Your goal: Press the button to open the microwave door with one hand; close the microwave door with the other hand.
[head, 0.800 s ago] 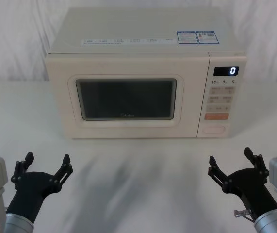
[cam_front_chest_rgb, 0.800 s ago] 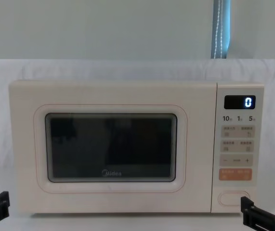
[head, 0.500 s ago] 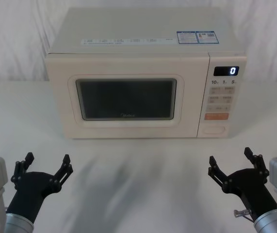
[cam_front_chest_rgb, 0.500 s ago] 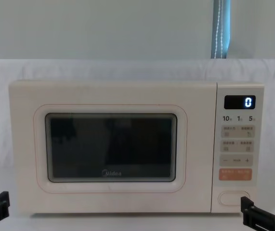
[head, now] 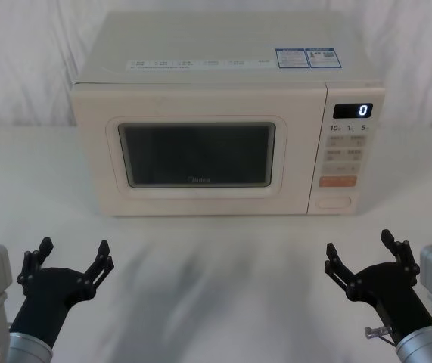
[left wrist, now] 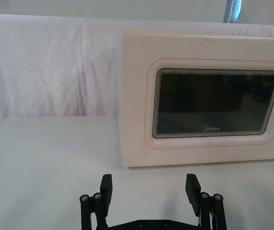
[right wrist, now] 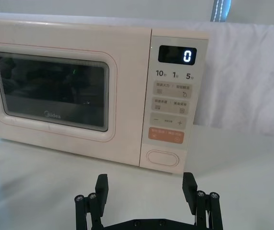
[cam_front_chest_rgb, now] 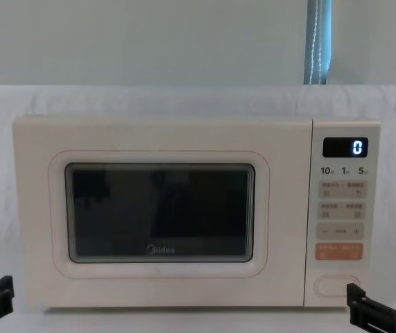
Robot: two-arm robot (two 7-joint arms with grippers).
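Button first: wide cream pill-shaped button sits at the bottom of the narrow control panel, long axis horizontal, on the microwave's right end. Black right gripper hangs low over the white table, fingers spread, empty; button lies ahead of it, up and slightly inboard, so it's the nearer arm. Cream door with dark window is shut. Black left gripper also spread, empty, in front of the door's left edge.

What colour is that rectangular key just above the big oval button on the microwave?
Orange, a soft peach-orange key sitting above the cream button; clearest in the right wrist view.
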